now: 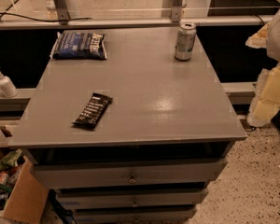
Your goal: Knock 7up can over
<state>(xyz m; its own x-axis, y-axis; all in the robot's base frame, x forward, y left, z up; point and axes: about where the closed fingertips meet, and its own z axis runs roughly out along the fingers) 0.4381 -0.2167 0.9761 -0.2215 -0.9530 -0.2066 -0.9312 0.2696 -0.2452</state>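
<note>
Camera view gives us one grey table [144, 101], seen from its front and from above, with three things on top. We count one 7up can [185, 41], one dark blue snack bag [79, 45] and one black candy bar wrapper [93, 110]. Below the tabletop we count three drawers [130, 173], stacked one under another, each slightly pulled out.

The 7up can stands upright near the far right corner of the tabletop, its silver top facing up. The snack bag lies flat at the far left corner, well apart from the can. The candy bar wrapper lies flat nearer the front, on the left half, at a slant.

The gripper [269, 94] shows at the right edge of the view as a pale, cream-coloured shape, off the table's right side and apart from it. It is open (its outline is a blur of white and yellow). It holds nothing that we can make out. The 7up can lies to the left of the gripper and farther back, with bare tabletop and the table's right edge between them; the two do not touch.

To the left of the table we see one white pump bottle [4, 82] on a ledge, and one cardboard box [23, 197] on the speckled floor [261, 181].
</note>
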